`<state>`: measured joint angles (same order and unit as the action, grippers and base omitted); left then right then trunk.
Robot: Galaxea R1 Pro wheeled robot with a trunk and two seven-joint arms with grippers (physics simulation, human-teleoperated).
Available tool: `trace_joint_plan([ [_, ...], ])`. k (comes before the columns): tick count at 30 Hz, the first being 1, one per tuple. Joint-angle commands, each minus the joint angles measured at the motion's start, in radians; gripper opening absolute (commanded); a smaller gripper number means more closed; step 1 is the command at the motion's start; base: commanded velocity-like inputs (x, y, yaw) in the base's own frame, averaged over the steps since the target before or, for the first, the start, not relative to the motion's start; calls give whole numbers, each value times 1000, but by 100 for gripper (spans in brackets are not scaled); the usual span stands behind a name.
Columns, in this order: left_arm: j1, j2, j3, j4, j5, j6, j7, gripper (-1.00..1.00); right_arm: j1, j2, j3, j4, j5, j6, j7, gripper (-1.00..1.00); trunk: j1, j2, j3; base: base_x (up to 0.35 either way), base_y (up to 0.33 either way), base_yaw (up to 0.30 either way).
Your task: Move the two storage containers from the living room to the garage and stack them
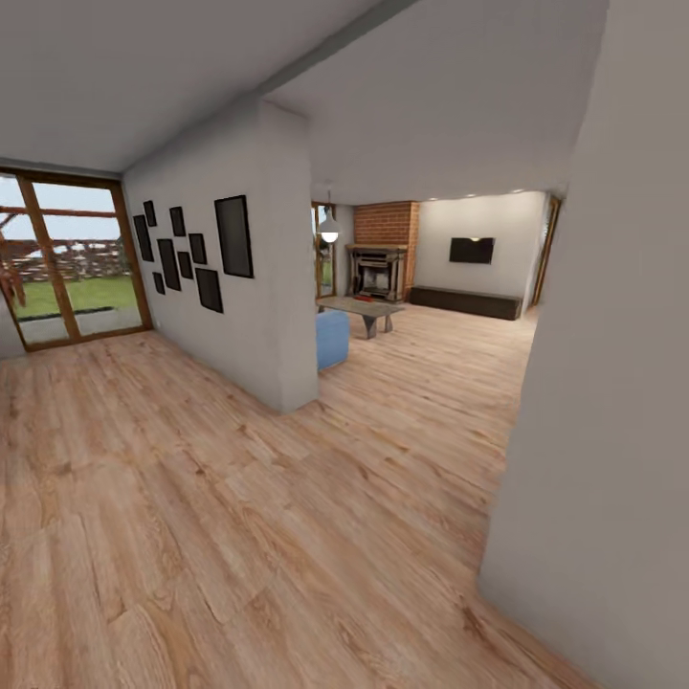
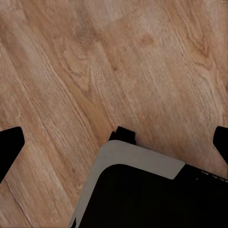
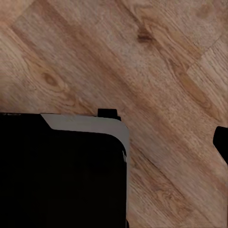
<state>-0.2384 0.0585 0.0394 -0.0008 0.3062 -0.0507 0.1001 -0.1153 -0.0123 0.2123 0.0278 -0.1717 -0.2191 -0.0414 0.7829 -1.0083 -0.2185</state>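
Note:
The living room (image 1: 431, 287) lies far ahead past a wall corner, with its brick fireplace (image 1: 380, 268) and a low table (image 1: 362, 308). A small red shape (image 1: 365, 298) rests on that table, too small to identify as the storage containers. In the left wrist view my left gripper (image 2: 115, 145) hangs over light wood planks, open, its black fingertips (image 2: 10, 145) at the picture's two sides with nothing between them. My right gripper (image 3: 115, 142) also hangs over the planks. One black fingertip (image 3: 221, 142) shows at the edge, the other is lost against my dark base.
A white wall corner (image 1: 287, 287) hung with dark frames juts out at left-centre, with a blue seat (image 1: 332, 338) behind it. A near wall (image 1: 612, 383) fills the right. Glass doors (image 1: 67, 258) stand at far left. My black, grey-rimmed base (image 2: 137, 161) sits below both grippers.

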Motion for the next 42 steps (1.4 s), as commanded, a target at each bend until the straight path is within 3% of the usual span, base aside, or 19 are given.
trace_joint_plan([
  [1, -1, 0, 4, 1, 2, -4, 1, 100, -1, 0, 8, 3, -9, -6, -1, 100, 1, -1, -1, 323, 0, 241],
  [42, -1, -3, 3, 1, 1, -5, 1, 100, -1, -4, 21, 3, 7, -7, -7, 100, 1, -1, -1, 323, 0, 10],
])
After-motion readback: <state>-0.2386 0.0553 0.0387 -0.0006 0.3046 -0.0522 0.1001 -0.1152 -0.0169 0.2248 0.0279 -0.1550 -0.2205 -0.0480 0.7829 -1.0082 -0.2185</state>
